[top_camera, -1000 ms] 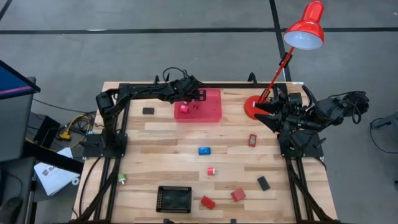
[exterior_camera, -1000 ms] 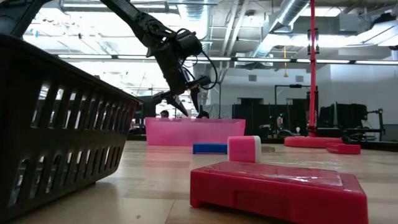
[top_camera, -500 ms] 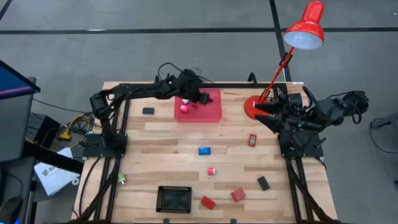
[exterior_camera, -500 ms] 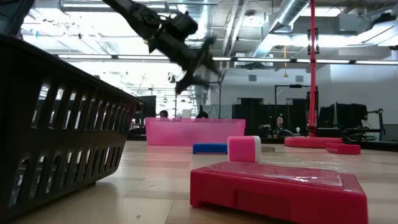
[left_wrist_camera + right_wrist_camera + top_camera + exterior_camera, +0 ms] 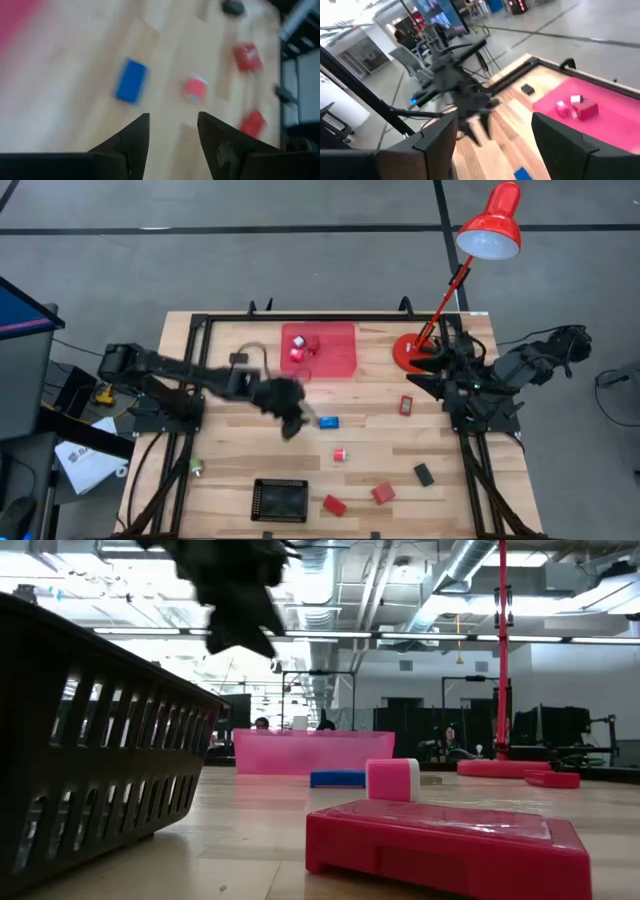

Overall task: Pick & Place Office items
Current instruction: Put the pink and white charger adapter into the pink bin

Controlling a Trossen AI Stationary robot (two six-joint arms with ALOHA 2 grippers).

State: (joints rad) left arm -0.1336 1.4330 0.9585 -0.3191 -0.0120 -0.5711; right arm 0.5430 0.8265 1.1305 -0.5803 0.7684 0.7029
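Left gripper (image 5: 292, 423) hangs over mid-table, just left of the blue block (image 5: 328, 422). Fingers apart, nothing between them (wrist view shows bare wood in the gap). Right gripper (image 5: 424, 363) is starting to come down at the right edge by the red lamp's base (image 5: 405, 352), fingers spread, empty.

Where the office items are:
- a few small red-and-white pieces already in the pink tray (image 5: 335, 350) at the back
- blue block mid-table, flat on the wood
- small red-and-white piece (image 5: 340, 454) just in front of it
- red block (image 5: 406, 405) to the right
- two red blocks (image 5: 383, 494) and a black rectangle (image 5: 424, 474) near the front edge
- another black rectangle (image 5: 238, 358) at the back left, tiny green/white bit (image 5: 196, 468) at the left edge
- black basket (image 5: 280, 499) at the front, contents not visible

Handling guess: blue block looks rigid, light and smooth-sided, probably plastic. It could skate on the wood if only one finger lands first. Best grip is across the short width, centred on the length, fingers down the long faces. It's lying slightly skewed in the left wrist view, so the wrist likely needs a small rotation to square up. Nothing about it looks fragile, so a firm close should be fine
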